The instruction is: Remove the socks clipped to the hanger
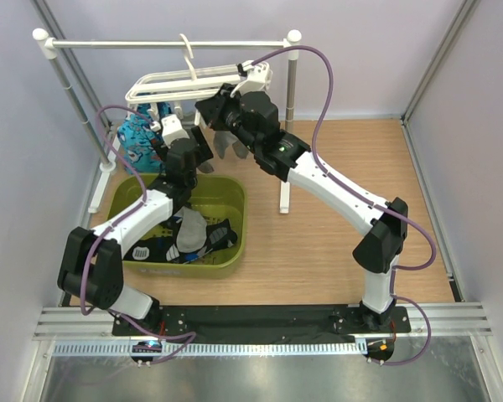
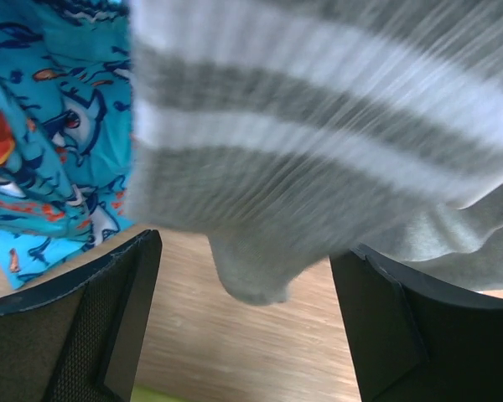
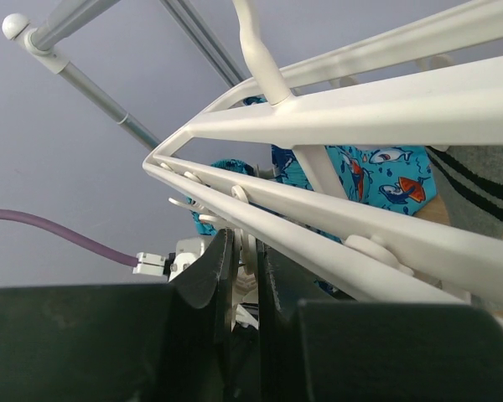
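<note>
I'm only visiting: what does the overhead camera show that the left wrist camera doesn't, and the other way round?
Only the overhead view: both arms, the white rail, the hanger hooked on it with the right gripper at its frame, and the green bin with socks already in it. Only the left wrist view: the left gripper open, the end of a hanging grey sock between its fingers, stripes and ribbing up close. Both: the blue fish-print fabric and the wooden table.
</note>
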